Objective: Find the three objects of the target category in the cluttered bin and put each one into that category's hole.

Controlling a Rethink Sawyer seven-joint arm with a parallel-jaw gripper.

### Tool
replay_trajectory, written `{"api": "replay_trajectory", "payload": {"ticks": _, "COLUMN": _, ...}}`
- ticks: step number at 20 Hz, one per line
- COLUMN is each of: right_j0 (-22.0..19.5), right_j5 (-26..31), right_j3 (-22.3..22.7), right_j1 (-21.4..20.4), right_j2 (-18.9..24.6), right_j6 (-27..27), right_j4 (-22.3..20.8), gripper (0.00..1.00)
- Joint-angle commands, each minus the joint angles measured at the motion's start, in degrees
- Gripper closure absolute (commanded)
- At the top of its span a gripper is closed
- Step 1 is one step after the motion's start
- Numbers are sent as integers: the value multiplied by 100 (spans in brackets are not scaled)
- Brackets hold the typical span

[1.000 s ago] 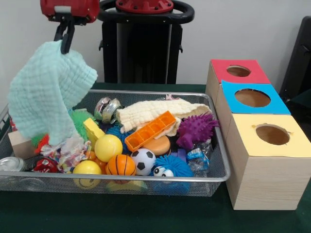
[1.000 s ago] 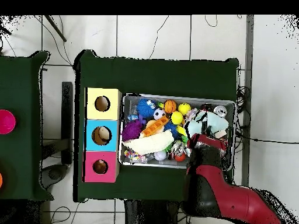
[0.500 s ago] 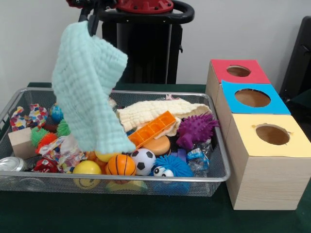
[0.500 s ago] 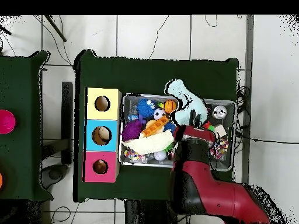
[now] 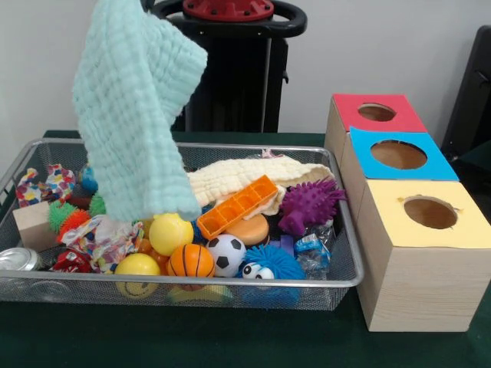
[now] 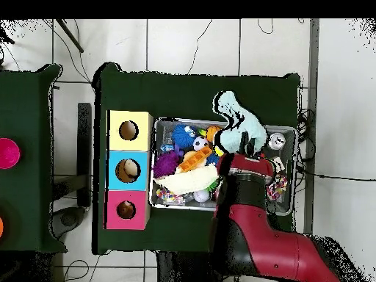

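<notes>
A mint-green cloth point(image 5: 136, 107) is seen hanging in the air above the left half of a wire bin point(image 5: 230, 282), its top running out past the upper edge of the front view. Its lower hem dangles just over the toys. The end effector is mostly hidden in the front view, but in the overhead view the red arm point(image 6: 257, 235) can be made out next to the cloth point(image 6: 239, 125), and the end effector is closed on the cloth.

Inside the bin, a cream cloth point(image 5: 245, 175) is laid along the back, with an orange tray point(image 5: 238, 205) leaning on it. A purple spiky ball point(image 5: 311, 203) is placed at the right. A yellow ball point(image 5: 170, 233), a basketball point(image 5: 191, 261), a soccer ball point(image 5: 226, 254) and a blue spiky ball point(image 5: 270, 264) are crowded along the front. A wooden block point(image 5: 34, 225) and a can point(image 5: 19, 261) are set at the left end.

Three boxes are lined up on the green worktop point(image 5: 230, 341) to the right of the bin: a red-topped box point(image 5: 376, 113), a blue-topped box point(image 5: 399, 155) and a yellow-topped box point(image 5: 430, 213), each with a round hole.
</notes>
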Motion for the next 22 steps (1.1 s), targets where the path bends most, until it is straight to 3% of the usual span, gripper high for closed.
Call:
{"api": "replay_trajectory", "payload": {"ticks": 1, "right_j0": 105, "right_j5": 470, "right_j3": -346, "right_j1": -114, "right_j2": 33, "right_j6": 627, "right_j4": 183, "gripper": 100}}
{"api": "replay_trajectory", "payload": {"ticks": 5, "right_j0": 501, "right_j5": 349, "right_j3": -249, "right_j1": -97, "right_j2": -335, "right_j6": 478, "right_j4": 559, "gripper": 100}}
{"api": "replay_trajectory", "payload": {"ticks": 11, "right_j0": 994, "right_j5": 686, "right_j3": -62, "right_j1": -630, "right_j2": -562, "right_j6": 547, "right_j4": 860, "gripper": 100}}
{"api": "replay_trajectory", "payload": {"ticks": 13, "right_j0": 1218, "right_j5": 499, "right_j3": -17, "right_j1": -715, "right_j2": -782, "right_j6": 443, "right_j4": 986, "gripper": 100}}
{"api": "replay_trajectory", "payload": {"ticks": 15, "right_j0": 1123, "right_j5": 685, "right_j3": 135, "right_j1": -805, "right_j2": -513, "right_j6": 750, "right_j4": 770, "gripper": 100}}
{"api": "replay_trajectory", "payload": {"ticks": 19, "right_j0": 1238, "right_j5": 276, "right_j3": 215, "right_j1": -400, "right_j2": -665, "right_j6": 633, "right_j4": 646, "gripper": 100}}
{"api": "replay_trajectory", "payload": {"ticks": 22, "right_j0": 1145, "right_j5": 221, "right_j3": 315, "right_j1": -125, "right_j2": -490, "right_j6": 843, "right_j4": 463, "gripper": 100}}
